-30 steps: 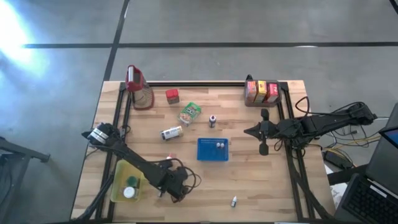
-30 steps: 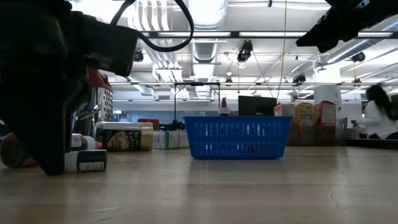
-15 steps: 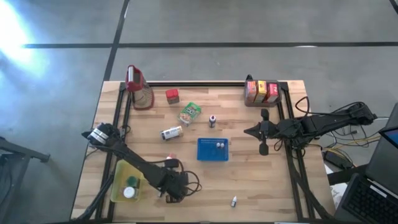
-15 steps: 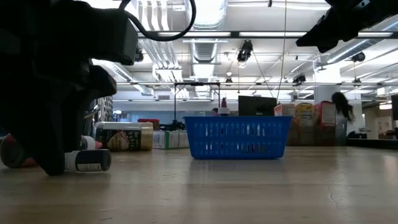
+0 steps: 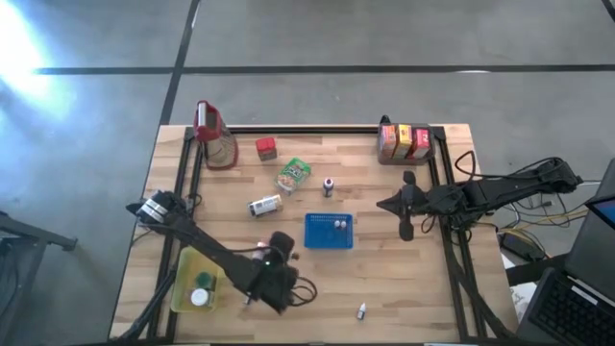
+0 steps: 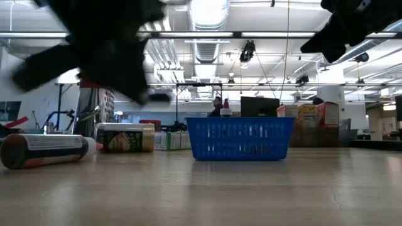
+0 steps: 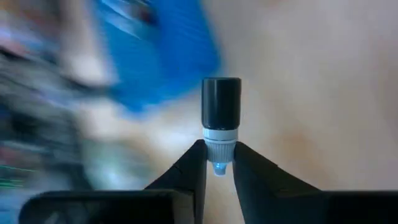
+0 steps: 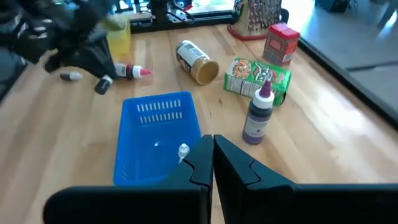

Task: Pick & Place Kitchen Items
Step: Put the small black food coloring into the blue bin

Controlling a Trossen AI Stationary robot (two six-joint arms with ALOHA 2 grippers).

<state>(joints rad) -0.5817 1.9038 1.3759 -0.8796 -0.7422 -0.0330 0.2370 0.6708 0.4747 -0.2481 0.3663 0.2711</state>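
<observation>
My left gripper (image 7: 219, 152) hangs over the table's near left part (image 5: 280, 244), shut on a small bottle (image 7: 221, 102) with a black body and a white ribbed end. That bottle also shows in the right wrist view (image 8: 102, 84). A red-tipped bottle (image 8: 132, 71) lies on its side on the wood beside it. The blue perforated tray (image 5: 329, 231) stands at mid-table with tiny white-capped bottles (image 8: 183, 151) inside. My right gripper (image 8: 212, 155) hovers shut at the table's right side (image 5: 405, 229), touching nothing. My left gripper pinches the small bottle's white ribbed end (image 7: 219, 142) between its two fingertips. The black body sticks out past the fingers, along their line. The fingers slant downward, pointing toward the blue tray. The bottle is lifted clear of the table.
A purple bottle (image 5: 329, 185), a green packet (image 5: 294, 174), a red carton (image 5: 266, 148) and a tin on its side (image 5: 264, 205) lie behind the tray. The metal grater (image 5: 213, 139) stands far left and cartons (image 5: 404, 141) far right. A yellow bin (image 5: 197, 282) sits near left, and a tiny bottle (image 5: 362, 310) near the front edge.
My left gripper has risen from the tabletop and rolled its wrist, carrying the small bottle up and a little toward the blue tray. The bottle, which lay on its side on the wood, is now lifted clear. The red-tipped bottle stays on the table.
</observation>
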